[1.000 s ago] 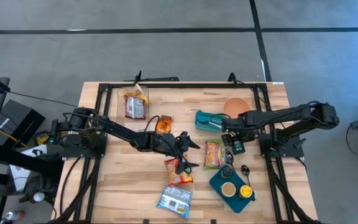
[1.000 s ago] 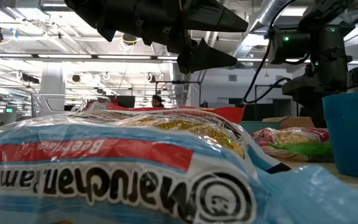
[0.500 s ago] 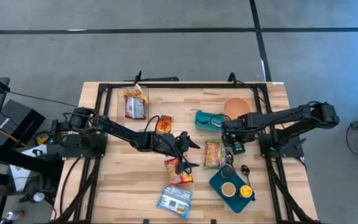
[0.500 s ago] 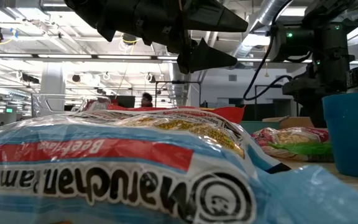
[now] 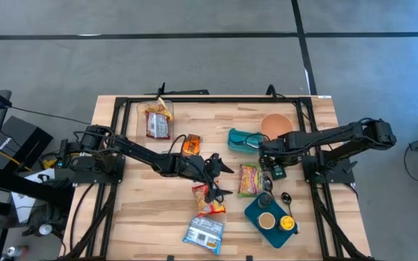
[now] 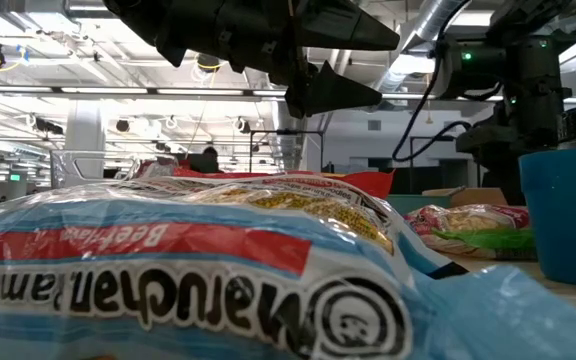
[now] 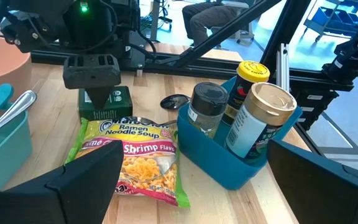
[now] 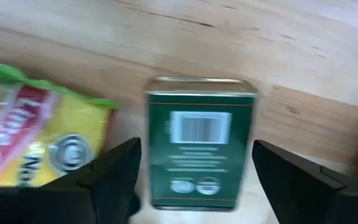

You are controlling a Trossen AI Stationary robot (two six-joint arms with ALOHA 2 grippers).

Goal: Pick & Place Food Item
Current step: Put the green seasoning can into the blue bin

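A green tin (image 8: 201,140) lies flat on the wooden table, barcode face up, beside a yellow shrimp ramen packet (image 7: 132,158). My right gripper (image 8: 194,155) hangs over the tin, pointing down and open, one finger on either side of it with a gap to each. My left gripper (image 5: 227,181) hovers open over the table's middle, pointing toward the ramen packet (image 5: 249,180) and the tin (image 5: 278,172), with nothing between its fingers.
A blue caddy (image 7: 229,168) with jars stands right of the ramen packet. A teal tub (image 5: 242,139) and a pink bowl (image 5: 276,125) sit behind it. More packets lie at the far left (image 5: 157,119), the middle (image 5: 189,145) and the near edge (image 5: 204,233), plus a red one (image 5: 209,199).
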